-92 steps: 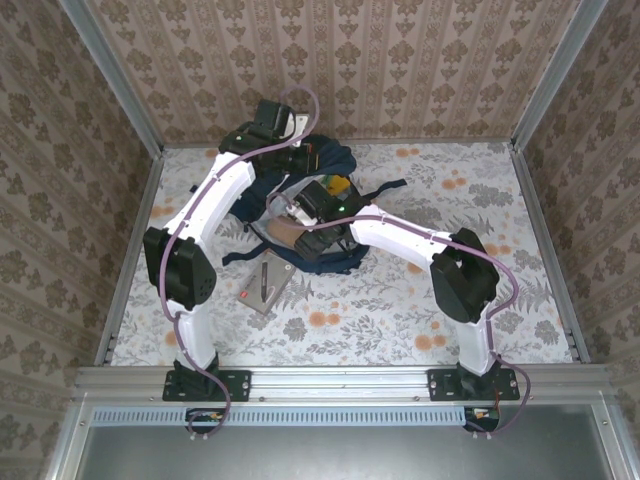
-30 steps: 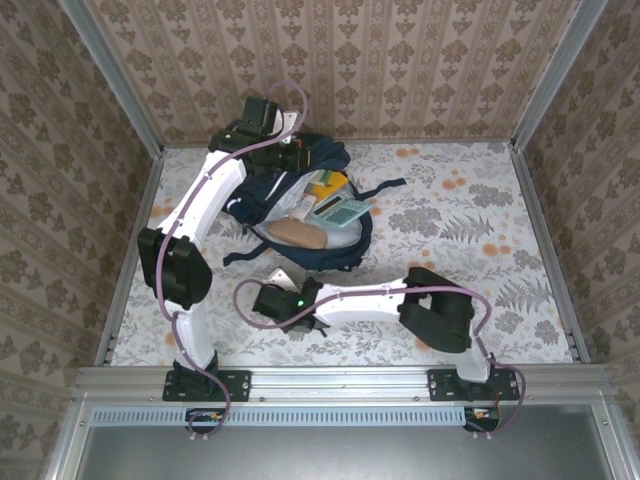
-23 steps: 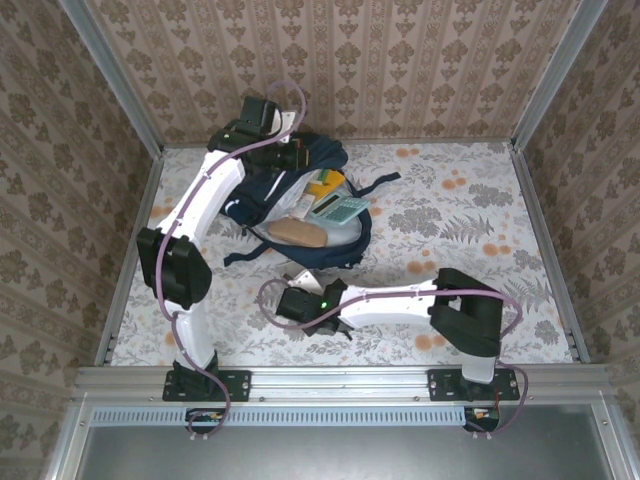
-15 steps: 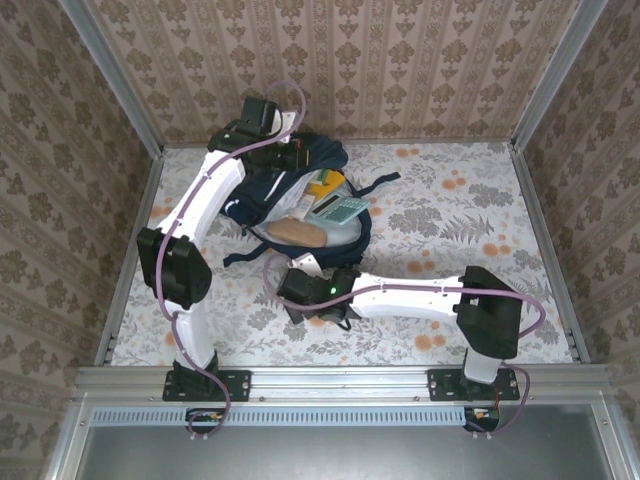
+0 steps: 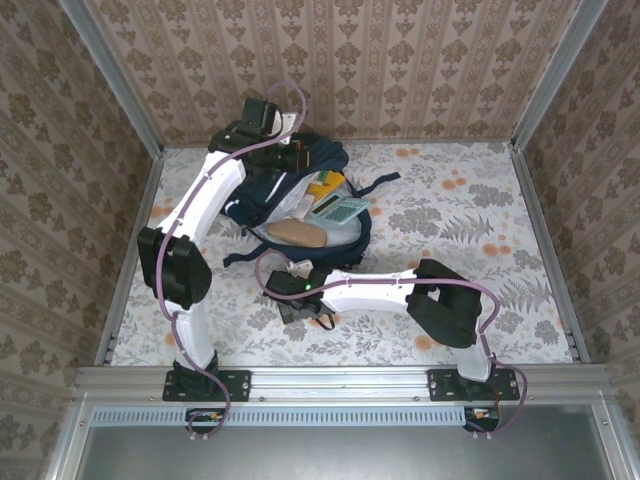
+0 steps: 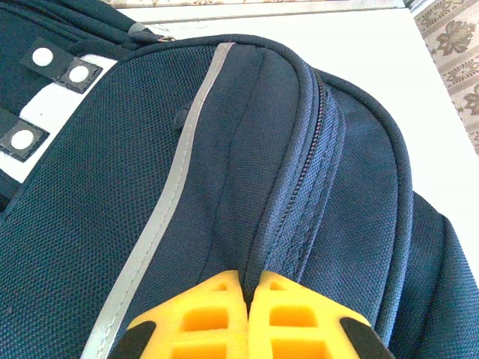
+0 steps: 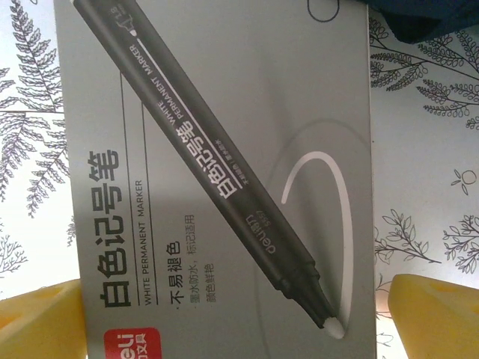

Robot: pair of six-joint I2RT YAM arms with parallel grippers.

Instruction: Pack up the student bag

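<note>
The student bag (image 5: 262, 195) lies open on the far middle of the table, dark navy with a pale stripe (image 6: 161, 217). A tan pouch (image 5: 296, 232), a green calculator (image 5: 340, 210) and a yellow item (image 5: 322, 190) rest inside it. My left gripper (image 6: 248, 283) is shut on a fold of the bag's top fabric beside the zip; from above it (image 5: 288, 155) sits at the bag's far end. My right gripper (image 7: 236, 318) hangs open over a grey white-marker box (image 7: 224, 127), one yellow fingertip (image 7: 37, 318) at each long side. From above, that gripper (image 5: 298, 300) covers most of the box.
The floral tablecloth (image 5: 450, 210) has free room right of the bag. A bag strap (image 5: 380, 185) trails to the right, and the bag's near edge (image 7: 426, 19) lies just beyond the box. Patterned walls and metal rails (image 5: 125, 260) close in the table.
My right gripper has shifted down and toward the front rail, away from the bag, and its jaws have opened wider over the box. The left gripper has stayed shut on the bag.
</note>
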